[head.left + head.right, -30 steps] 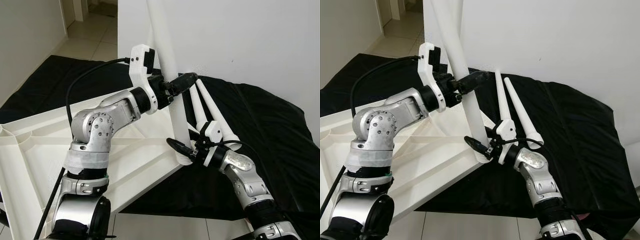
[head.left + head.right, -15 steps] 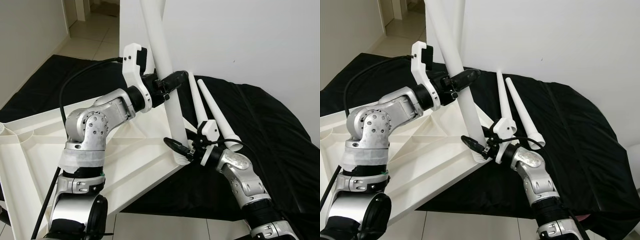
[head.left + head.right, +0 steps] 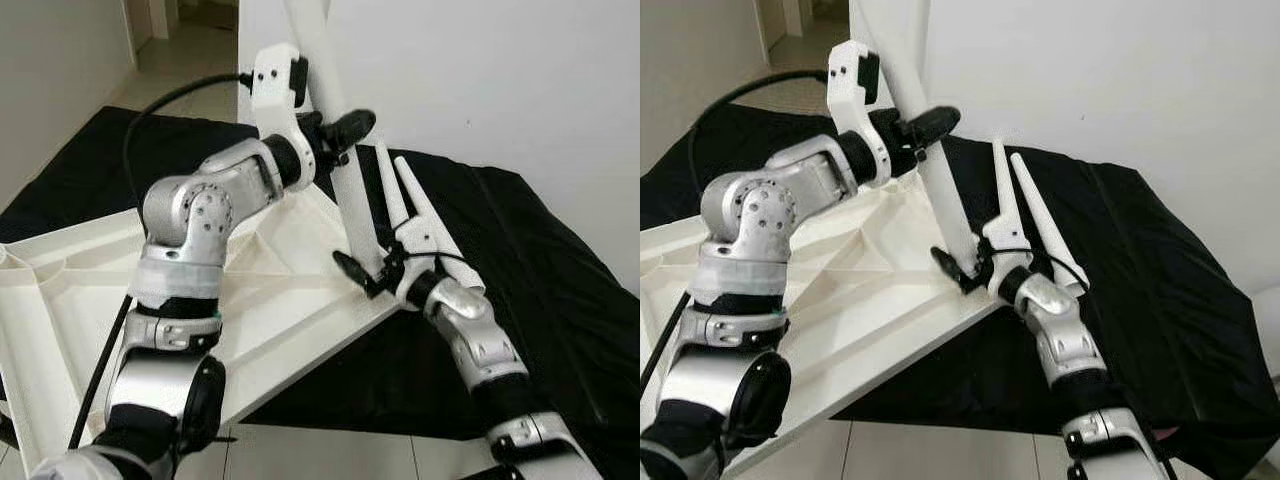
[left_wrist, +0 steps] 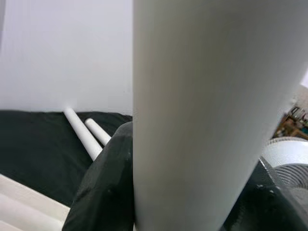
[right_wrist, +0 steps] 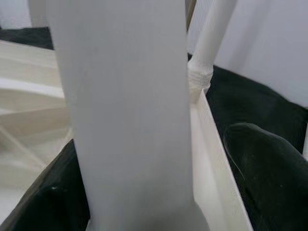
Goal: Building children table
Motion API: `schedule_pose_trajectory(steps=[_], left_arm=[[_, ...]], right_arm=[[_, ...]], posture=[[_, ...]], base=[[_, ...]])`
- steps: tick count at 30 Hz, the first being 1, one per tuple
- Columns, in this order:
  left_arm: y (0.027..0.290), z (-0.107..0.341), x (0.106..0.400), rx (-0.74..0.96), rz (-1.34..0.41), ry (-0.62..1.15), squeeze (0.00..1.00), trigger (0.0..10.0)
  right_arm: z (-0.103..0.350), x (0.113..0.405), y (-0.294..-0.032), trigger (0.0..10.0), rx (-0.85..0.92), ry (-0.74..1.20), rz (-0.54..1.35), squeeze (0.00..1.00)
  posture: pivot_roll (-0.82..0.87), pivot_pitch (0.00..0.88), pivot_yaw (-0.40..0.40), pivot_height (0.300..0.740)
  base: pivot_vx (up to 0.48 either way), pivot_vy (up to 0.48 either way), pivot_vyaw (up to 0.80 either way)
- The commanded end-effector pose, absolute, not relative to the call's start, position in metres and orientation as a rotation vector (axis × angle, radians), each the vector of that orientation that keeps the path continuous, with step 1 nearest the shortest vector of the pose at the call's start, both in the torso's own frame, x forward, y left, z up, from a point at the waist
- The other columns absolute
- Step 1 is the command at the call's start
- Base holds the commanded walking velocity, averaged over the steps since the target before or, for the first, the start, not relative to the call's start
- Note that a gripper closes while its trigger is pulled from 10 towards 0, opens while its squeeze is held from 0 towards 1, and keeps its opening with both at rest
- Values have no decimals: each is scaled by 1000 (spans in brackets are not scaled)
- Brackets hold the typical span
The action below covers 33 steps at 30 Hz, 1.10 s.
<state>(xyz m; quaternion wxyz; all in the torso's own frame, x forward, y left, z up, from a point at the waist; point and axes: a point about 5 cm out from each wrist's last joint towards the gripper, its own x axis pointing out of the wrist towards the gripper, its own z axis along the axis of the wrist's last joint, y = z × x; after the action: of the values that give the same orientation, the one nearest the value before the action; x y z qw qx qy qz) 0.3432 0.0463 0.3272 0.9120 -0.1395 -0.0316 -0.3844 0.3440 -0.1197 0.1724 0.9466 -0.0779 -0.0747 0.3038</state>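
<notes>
Table leg (image 3: 345, 190) gripped by left claw (image 3: 340, 135), right claw (image 3: 362, 275) open around it; two spare legs (image 3: 415, 215) on cloth.

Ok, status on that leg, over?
Left tool shut on leg mid-shaft. Right tool open around its base at tabletop corner. Two spare legs behind.

We are working in a home, in a plain room rather than a shop or lab. Behind the left gripper (image 3: 345, 128) a bare white wall (image 3: 500, 70) is rising, and beyond it a doorway is opening onto pale floor tiles (image 3: 185, 65). Under the right gripper (image 3: 350, 272) a black sheet (image 3: 540, 270) is lying spread over the floor, with glossy tiles (image 3: 330, 455) showing at its near edge.
</notes>
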Motion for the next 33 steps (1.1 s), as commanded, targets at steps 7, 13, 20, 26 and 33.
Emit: schedule_pose_trajectory(steps=[7, 13, 20, 26, 33], left_arm=[[29, 337, 348, -199, -747, -88, 0, 10000], [19, 338, 354, -148, -657, -109, 0, 10000], [13, 337, 356, -132, -569, -114, 0, 10000], [9, 341, 358, -141, -480, -115, 0, 10000], [1, 347, 357, -150, -471, -124, 0, 10000]], right_arm=[[180, 357, -114, 10000, -184, -150, 504, 0], [187, 366, -100, 10000, -187, -155, 401, 0], [190, 374, -92, 10000, -201, -138, 258, 0], [190, 378, -88, 10000, -244, -153, 64, 0], [188, 374, -82, 10000, -278, -205, -43, 0]], posture=[[28, 0, -135, 740], [19, 0, -137, 740], [16, 0, -136, 740], [25, 0, -138, 740], [30, 0, -146, 740]], base=[[0, 0, 0], [0, 0, 0], [0, 0, 0], [0, 0, 0], [0, 0, 0]])
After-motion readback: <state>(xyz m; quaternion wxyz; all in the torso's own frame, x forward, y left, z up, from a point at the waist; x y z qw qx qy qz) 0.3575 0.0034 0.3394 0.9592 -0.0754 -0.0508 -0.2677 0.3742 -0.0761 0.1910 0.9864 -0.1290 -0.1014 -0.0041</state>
